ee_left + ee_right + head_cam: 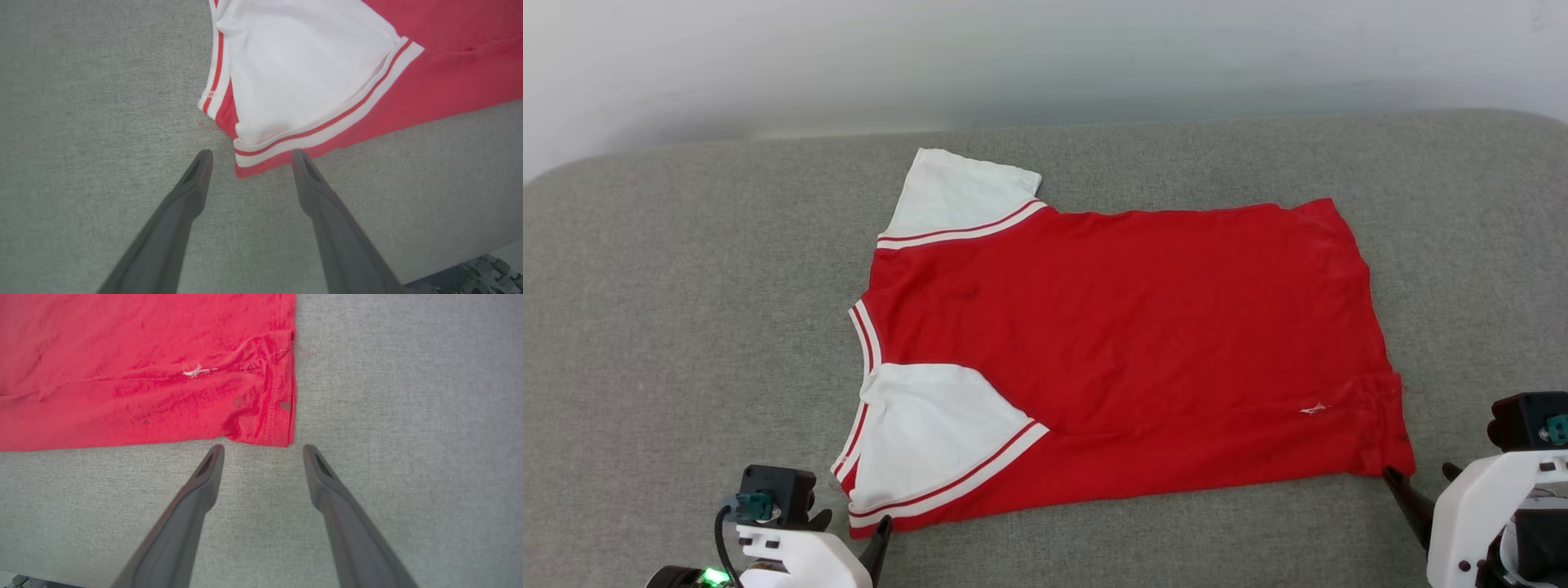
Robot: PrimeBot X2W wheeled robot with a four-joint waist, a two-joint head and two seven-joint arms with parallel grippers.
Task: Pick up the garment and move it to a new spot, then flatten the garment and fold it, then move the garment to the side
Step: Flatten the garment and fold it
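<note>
The garment lies spread flat on the grey padded surface, plain red side up, collar to the left and hem to the right. Its far white sleeve sticks out at the back; the near white sleeve lies folded over the red body. My left gripper is open at the near left corner, and that sleeve's striped corner sits just ahead of its fingertips in the left wrist view. My right gripper is open at the near hem corner, fingertips just short of the cloth. Neither holds anything.
A pale wall runs behind the grey surface. Bare grey fabric surrounds the garment on all sides. The surface's near edge shows at the lower right of the left wrist view and the lower left of the right wrist view.
</note>
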